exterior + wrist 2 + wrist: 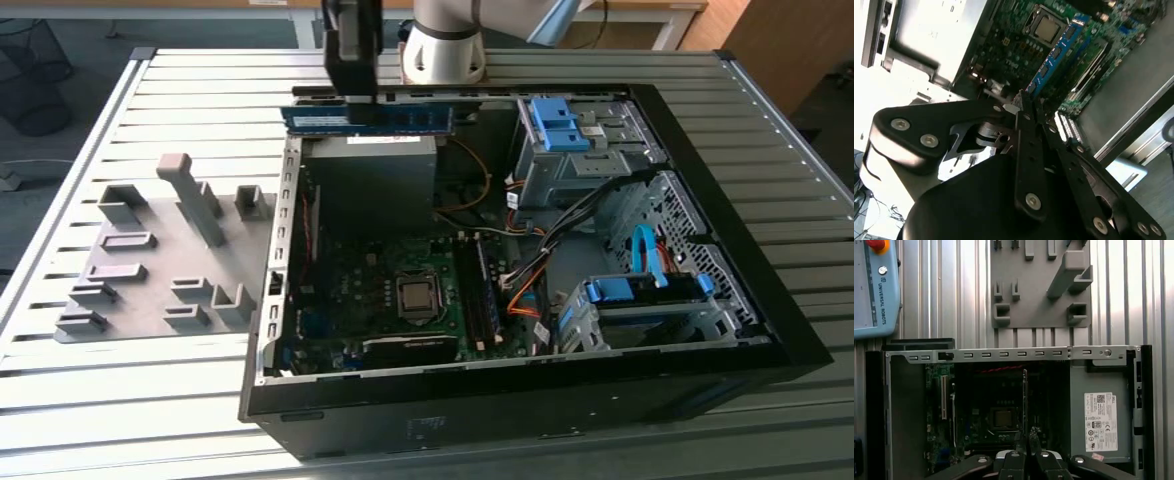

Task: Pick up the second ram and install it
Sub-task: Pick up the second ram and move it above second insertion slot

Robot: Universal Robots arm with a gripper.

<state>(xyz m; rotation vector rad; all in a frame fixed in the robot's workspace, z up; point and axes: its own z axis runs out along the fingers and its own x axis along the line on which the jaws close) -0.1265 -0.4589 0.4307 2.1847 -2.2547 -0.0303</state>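
Jaws pinch the thin blue second ram (pixel 414 118).

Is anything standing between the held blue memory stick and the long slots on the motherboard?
Nothing visible blocks the way. The gripper holds the thin blue ram stick above the open black case, near its grey metal power supply box. The slots lie uncovered; orange cables run beside them.
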